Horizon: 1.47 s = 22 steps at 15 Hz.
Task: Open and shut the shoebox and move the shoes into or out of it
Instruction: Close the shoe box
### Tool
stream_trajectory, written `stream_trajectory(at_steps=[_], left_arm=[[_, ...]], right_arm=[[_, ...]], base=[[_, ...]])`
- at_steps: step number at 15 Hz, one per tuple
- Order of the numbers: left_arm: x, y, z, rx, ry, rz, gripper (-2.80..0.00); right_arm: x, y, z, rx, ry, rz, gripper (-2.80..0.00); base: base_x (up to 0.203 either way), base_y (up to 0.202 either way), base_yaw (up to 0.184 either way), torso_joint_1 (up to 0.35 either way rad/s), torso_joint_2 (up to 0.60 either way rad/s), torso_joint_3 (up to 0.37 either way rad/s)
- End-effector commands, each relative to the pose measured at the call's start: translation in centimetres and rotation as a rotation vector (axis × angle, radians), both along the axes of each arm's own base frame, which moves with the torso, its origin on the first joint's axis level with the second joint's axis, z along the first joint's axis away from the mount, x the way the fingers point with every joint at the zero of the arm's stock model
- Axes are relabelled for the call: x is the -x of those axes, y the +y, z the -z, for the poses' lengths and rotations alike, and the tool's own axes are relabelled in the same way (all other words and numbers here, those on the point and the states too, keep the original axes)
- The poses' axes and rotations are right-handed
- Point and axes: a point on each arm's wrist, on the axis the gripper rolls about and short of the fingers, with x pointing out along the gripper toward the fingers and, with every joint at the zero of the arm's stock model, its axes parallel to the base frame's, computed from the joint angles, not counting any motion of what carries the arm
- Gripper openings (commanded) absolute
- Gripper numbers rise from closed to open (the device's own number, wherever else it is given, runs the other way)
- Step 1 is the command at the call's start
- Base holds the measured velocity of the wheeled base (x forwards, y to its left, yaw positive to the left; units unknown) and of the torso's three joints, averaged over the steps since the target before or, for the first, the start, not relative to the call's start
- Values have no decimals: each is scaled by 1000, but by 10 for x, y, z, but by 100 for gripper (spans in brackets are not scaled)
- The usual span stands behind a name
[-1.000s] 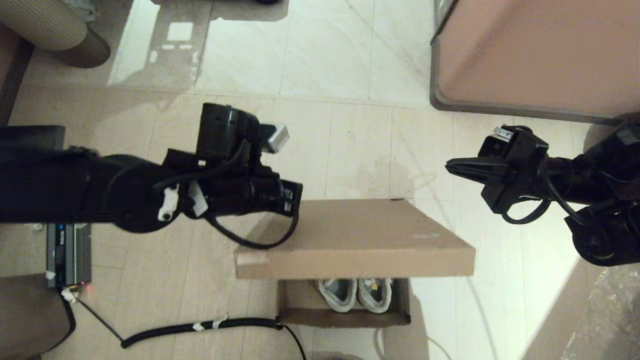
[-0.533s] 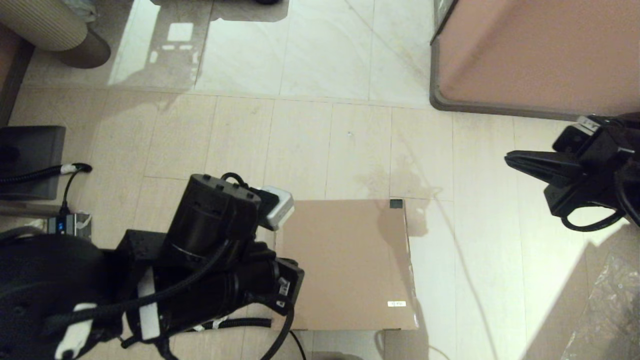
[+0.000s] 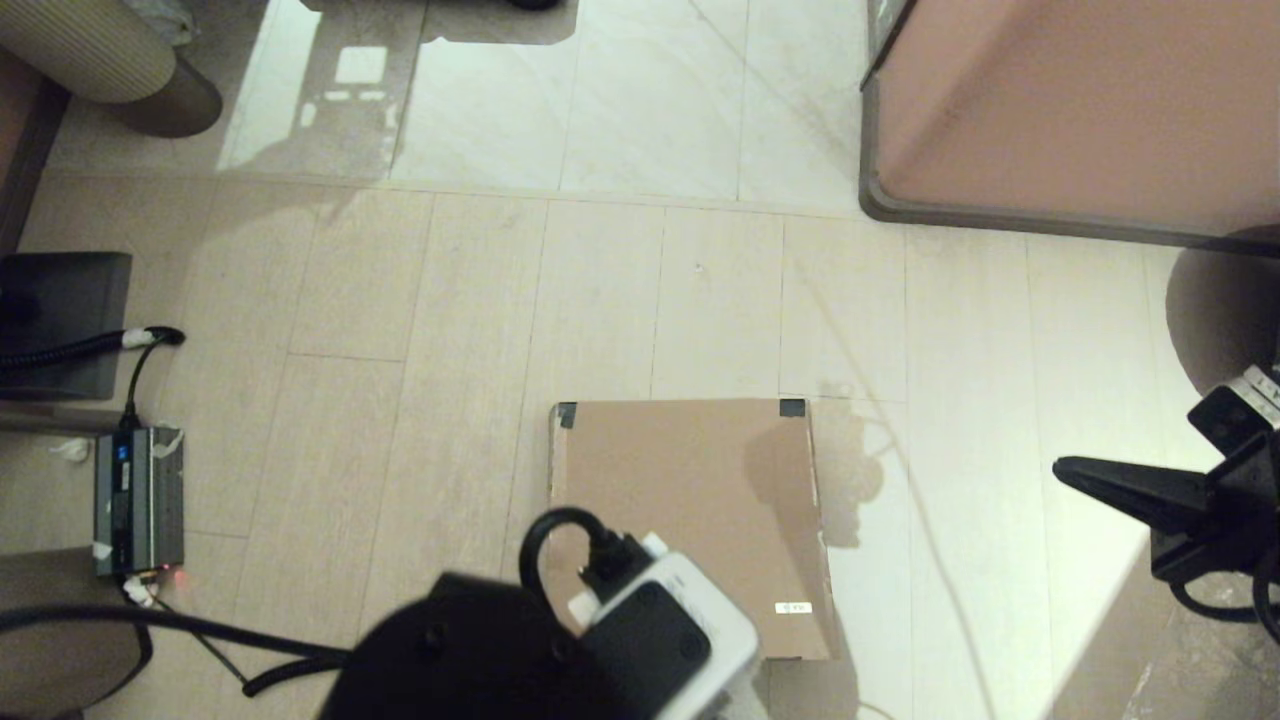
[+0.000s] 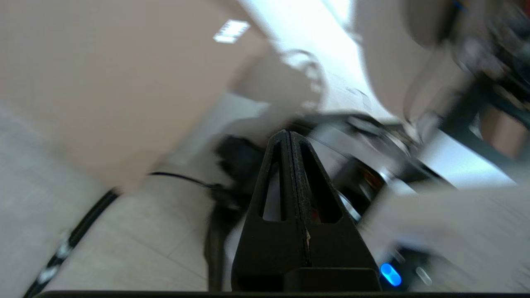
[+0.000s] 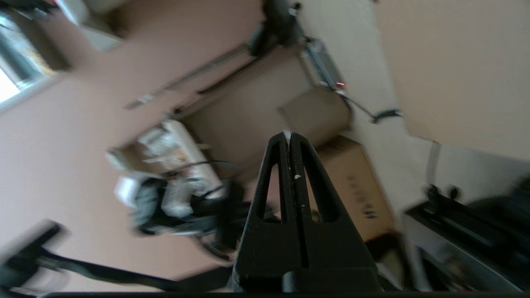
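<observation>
The brown cardboard shoebox (image 3: 690,500) lies on the floor tiles with its lid shut flat. Dark tape (image 3: 792,407) marks its two far corners and a small white label (image 3: 793,607) sits near its right front. The shoes are hidden inside. My left arm's wrist (image 3: 650,630) hangs over the box's near left corner; in the left wrist view the left gripper (image 4: 288,134) is shut and empty, with the lid (image 4: 103,82) off to one side. The right gripper (image 3: 1075,472) is shut and empty, well right of the box, pointing toward it.
A large pinkish-brown cabinet (image 3: 1080,110) stands at the back right. On the left floor are a grey electronics box (image 3: 138,500), a dark block (image 3: 60,310) and black cables (image 3: 290,670). A ribbed round object (image 3: 90,50) sits at the back left.
The lid, raised over the shoes a second ago, now lies shut. My left arm pulled back toward the near edge. The right arm drew away to the right and nearer.
</observation>
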Motion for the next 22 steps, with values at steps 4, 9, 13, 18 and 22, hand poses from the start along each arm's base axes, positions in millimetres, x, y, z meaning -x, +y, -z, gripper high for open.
stream_trajectory(at_steps=[4, 9, 13, 18, 22], left_arm=[[31, -13, 19, -73, -32, 55, -280], [28, -11, 22, -44, -58, -127, -280], [1, 26, 1, -18, -80, -342, -280], [-40, 109, -17, 57, -69, -821, -280], [-18, 194, -17, 154, -42, -1236, -280]], right_arm=[[37, 11, 45, 301, -159, 242, -280], [49, 13, 59, 832, -217, 526, -280], [86, 29, 39, 861, -378, 521, -280], [152, 38, 43, 934, -364, 558, -280], [187, 33, 74, 1225, -212, 762, -280]], base=[[0, 0, 0, 0, 0, 0], [0, 0, 0, 0, 0, 0], [0, 0, 0, 0, 0, 0], [0, 0, 0, 0, 0, 0], [0, 0, 0, 0, 0, 0]])
